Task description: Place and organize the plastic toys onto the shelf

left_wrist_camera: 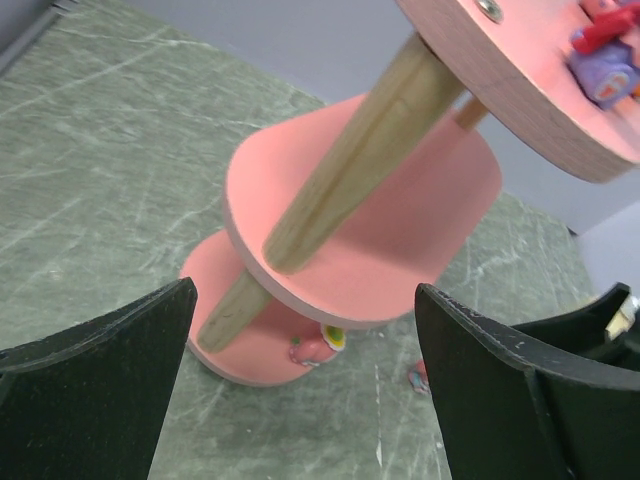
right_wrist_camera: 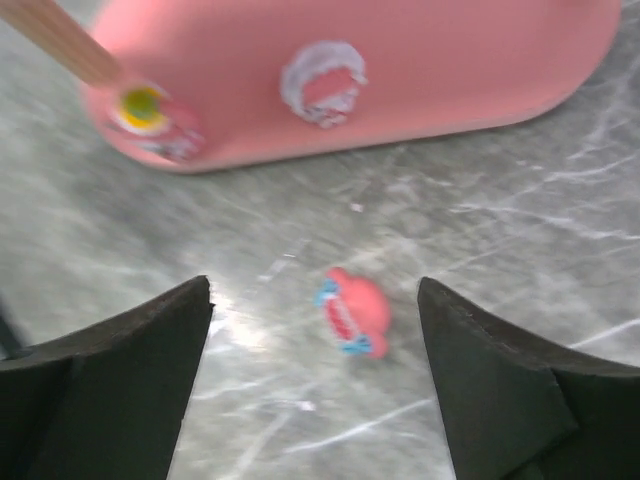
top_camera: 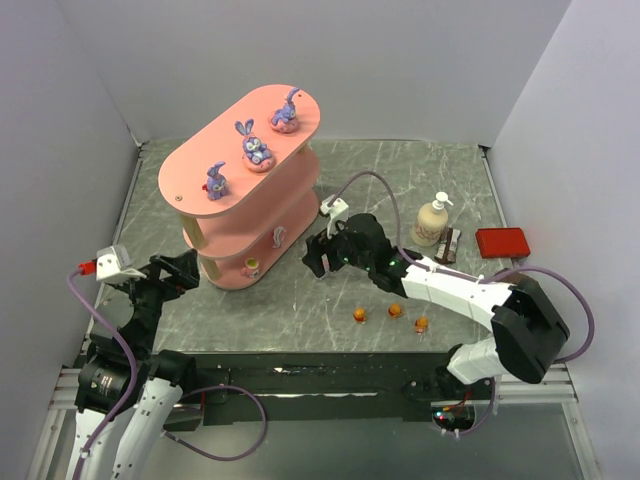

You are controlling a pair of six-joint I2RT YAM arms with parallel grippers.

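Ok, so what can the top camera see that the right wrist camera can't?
Only the top view shows three purple bunnies on the top board, three orange toys on the table, the pump bottle, the red box and both arms. Only the right wrist view clearly shows a small pink toy lying on the table under the open right gripper, close to the bottom board. Both show the pink shelf and the grey table.

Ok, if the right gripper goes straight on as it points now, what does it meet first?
Probably the small pink toy lying on the table, framed between the open jaws of the right gripper, short of the shelf. Depth is hard to judge.
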